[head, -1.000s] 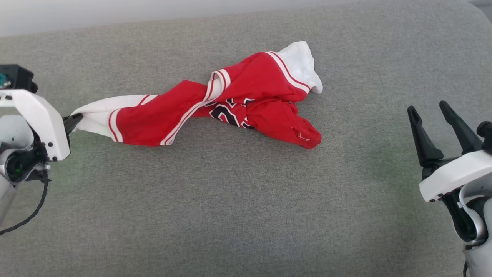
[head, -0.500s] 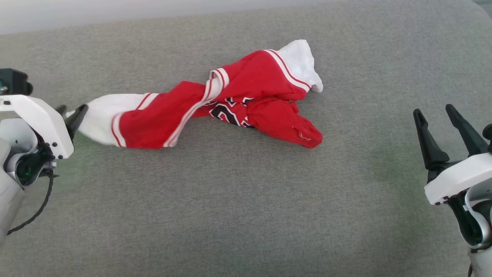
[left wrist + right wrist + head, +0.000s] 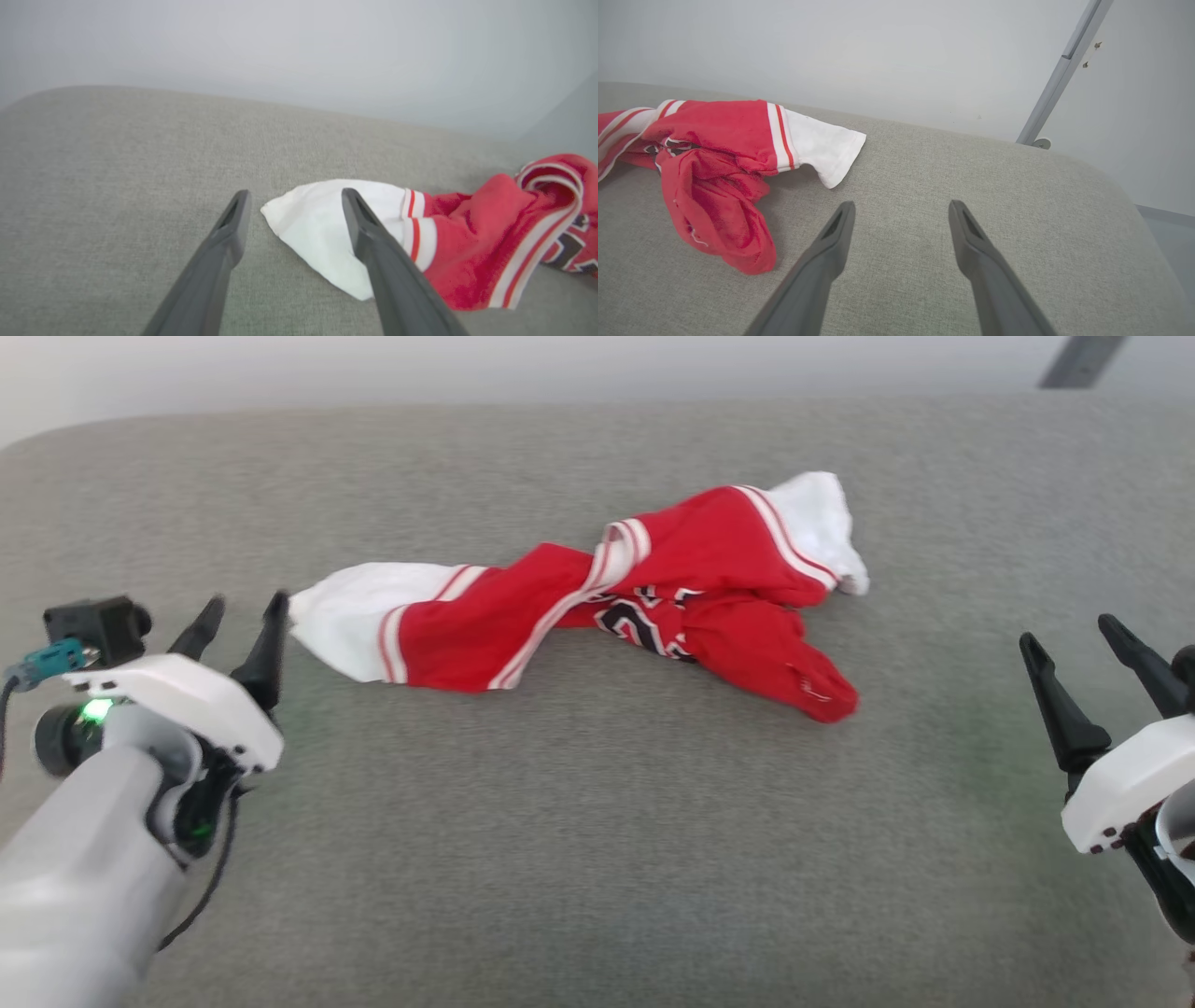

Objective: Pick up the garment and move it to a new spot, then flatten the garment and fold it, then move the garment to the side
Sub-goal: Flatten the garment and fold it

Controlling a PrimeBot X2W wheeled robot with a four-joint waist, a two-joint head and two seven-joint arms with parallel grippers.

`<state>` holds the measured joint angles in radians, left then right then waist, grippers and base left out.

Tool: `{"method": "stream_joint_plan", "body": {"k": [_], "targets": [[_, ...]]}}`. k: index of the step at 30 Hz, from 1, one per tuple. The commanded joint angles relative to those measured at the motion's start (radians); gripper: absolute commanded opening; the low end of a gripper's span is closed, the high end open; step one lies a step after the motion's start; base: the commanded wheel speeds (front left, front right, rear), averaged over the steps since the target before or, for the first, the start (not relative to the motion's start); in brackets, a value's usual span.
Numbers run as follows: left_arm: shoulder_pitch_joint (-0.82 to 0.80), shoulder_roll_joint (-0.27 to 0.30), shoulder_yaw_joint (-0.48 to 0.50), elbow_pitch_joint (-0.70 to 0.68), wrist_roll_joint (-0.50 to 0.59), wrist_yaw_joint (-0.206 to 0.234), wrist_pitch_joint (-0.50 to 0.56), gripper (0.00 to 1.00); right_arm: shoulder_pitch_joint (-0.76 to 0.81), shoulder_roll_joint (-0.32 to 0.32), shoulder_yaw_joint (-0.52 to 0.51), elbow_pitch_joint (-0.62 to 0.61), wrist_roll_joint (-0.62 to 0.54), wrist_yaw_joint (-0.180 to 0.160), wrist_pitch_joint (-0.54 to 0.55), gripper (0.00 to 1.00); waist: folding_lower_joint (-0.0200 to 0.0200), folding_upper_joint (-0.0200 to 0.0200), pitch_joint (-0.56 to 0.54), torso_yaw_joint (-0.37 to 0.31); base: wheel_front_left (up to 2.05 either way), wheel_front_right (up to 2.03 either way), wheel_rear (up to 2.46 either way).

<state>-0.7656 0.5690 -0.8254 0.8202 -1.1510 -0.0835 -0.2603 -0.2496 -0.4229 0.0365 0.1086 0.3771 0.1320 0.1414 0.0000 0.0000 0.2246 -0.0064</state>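
The garment point(image 3: 597, 607) is a red shirt with white sleeve ends and white stripe trim, lying twisted and bunched on the grey fabric surface point(image 3: 579, 840). Black numerals show near its middle. My left gripper point(image 3: 245, 609) stands open just left of the white sleeve end point(image 3: 317, 224), with nothing between its fingers. In the left wrist view that sleeve lies behind the right finger point(image 3: 373, 242). My right gripper point(image 3: 1072, 637) is open at the far right, well apart from the garment point(image 3: 714, 158), whose other white sleeve point(image 3: 826, 147) lies ahead and to the left of it.
The grey cushioned surface curves down at its far edge point(image 3: 560, 415) against a pale wall. A grey metal pole point(image 3: 1064, 70) stands behind the surface's right corner. Bare fabric stretches in front of the garment.
My left gripper has opened and let go of the white sleeve end, which now lies slack on the surface. The head camera has shifted, so the whole scene sits further right and lower.
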Motion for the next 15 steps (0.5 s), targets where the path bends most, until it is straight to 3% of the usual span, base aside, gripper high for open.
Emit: {"method": "stream_joint_plan", "body": {"k": [1,7,13,15], "targets": [[0.023,-0.011,0.061,-0.044,0.05,0.022,-0.005,1.0,0.011,-0.011,0.011,0.001,0.001,-0.002,0.013,1.0,0.0,0.0,-0.012,0.035,0.0,0.0,0.0],[0.267,-0.123,0.338,-0.304,0.339,0.129,-0.005,1.0,0.021,-0.087,0.081,-0.024,0.034,-0.002,0.096,1.0,0.0,0.0,-0.019,0.107,0.0,0.0,0.0],[0.48,-0.245,0.504,-0.507,0.567,0.164,-0.005,1.0,0.046,-0.213,0.226,-0.113,0.12,-0.002,0.246,1.0,0.0,0.0,-0.025,0.159,0.0,0.0,0.0],[0.53,-0.278,0.544,-0.561,0.628,0.156,-0.005,1.0,0.047,-0.256,0.268,-0.147,0.149,-0.002,0.291,1.0,0.0,0.0,-0.025,0.176,0.0,0.0,0.0]]}}
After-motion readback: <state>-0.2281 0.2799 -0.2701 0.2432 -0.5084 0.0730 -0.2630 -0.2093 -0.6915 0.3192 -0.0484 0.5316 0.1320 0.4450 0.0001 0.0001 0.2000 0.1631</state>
